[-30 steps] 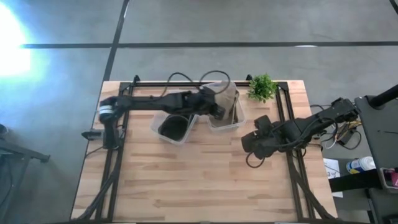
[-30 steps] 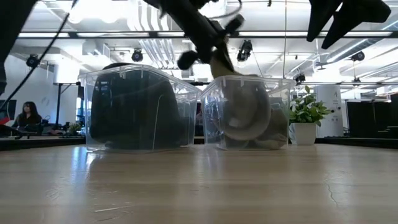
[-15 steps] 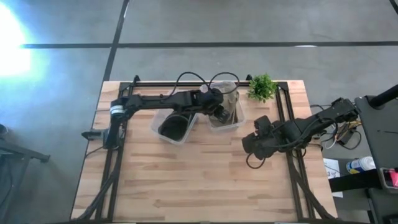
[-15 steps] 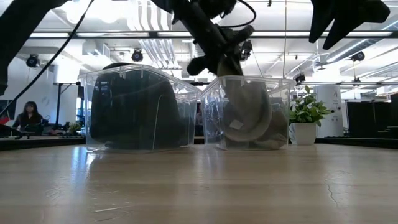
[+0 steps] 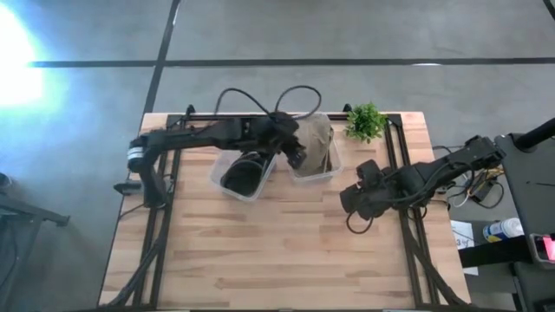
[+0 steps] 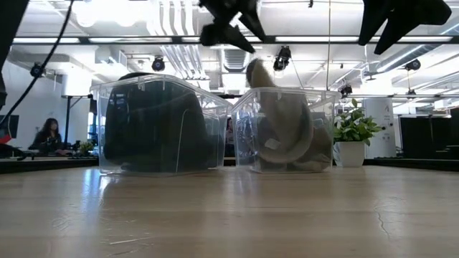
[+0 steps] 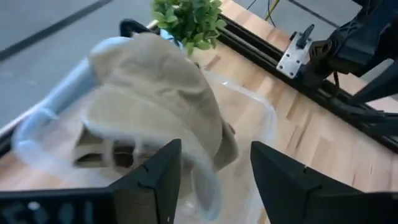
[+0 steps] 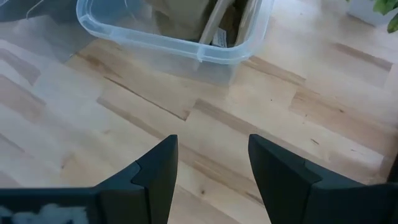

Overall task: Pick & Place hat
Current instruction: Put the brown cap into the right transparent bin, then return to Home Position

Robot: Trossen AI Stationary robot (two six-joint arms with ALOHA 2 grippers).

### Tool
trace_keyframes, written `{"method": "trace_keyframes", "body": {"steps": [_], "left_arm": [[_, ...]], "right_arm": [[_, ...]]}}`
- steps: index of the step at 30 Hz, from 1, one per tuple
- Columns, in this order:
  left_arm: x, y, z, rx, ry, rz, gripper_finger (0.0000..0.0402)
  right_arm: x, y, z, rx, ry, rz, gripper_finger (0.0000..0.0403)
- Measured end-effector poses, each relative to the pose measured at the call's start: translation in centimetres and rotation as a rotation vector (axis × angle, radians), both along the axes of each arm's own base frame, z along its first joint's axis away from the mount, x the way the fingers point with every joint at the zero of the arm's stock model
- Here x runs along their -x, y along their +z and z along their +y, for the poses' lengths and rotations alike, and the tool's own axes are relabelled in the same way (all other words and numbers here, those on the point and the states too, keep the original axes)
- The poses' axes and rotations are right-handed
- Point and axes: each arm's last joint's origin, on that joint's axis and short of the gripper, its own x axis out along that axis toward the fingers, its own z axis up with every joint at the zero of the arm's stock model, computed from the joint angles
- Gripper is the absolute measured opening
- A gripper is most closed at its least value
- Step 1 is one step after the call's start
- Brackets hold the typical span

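A tan hat (image 5: 315, 139) (image 6: 283, 132) (image 7: 155, 93) stands on edge inside the right clear bin (image 5: 329, 171) (image 6: 326, 107). Its lower part rests on the bin's floor and its top pokes above the rim. A dark hat (image 6: 154, 129) fills the left clear bin (image 5: 227, 184). My left gripper (image 6: 229, 29) (image 7: 214, 177) hangs open above the tan hat, clear of it. My right gripper (image 5: 358, 201) (image 8: 211, 168) is open over bare table right of the bins.
A small potted plant (image 5: 366, 121) (image 6: 353, 132) stands at the far edge, right of the bins. Black rails (image 5: 395, 156) run along the table's sides. Bare wood (image 5: 277, 251) lies toward the near edge. A person sits in the room far behind.
My left gripper has opened and let go of the tan hat, then risen. The hat has stayed in the right bin, its top still above the rim.
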Motion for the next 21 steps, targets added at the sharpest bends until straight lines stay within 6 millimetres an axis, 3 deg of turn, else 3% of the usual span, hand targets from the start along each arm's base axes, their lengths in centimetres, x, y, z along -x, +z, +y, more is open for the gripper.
{"method": "trace_keyframes", "body": {"steps": [4, 7, 13, 17, 21], "left_arm": [[2.9, 2.5, -0.8, -0.05, -0.038, -0.004, 0.019], [6.1, 5.6, -2.3, -0.113, -0.104, -0.056, 0.019], [11.4, 9.1, -4.1, -0.199, -0.088, -0.144, 0.019], [13.9, 9.2, -4.9, -0.189, -0.121, -0.212, 0.019], [14.3, 6.5, -5.7, -0.067, -0.369, -0.325, 0.019]], "right_arm": [[0.2, 0.2, -0.1, -0.013, 0.002, -0.008, 0.0192], [0.2, 0.3, 0.0, -0.025, 0.028, -0.014, 0.0192], [-1.4, 1.5, 0.3, -0.082, 0.331, -0.155, 0.0192], [-2.0, 2.2, -0.8, -0.051, 0.468, -0.319, 0.0192], [-1.4, 1.5, -2.8, -0.03, 0.49, -0.45, 0.0192]]}}
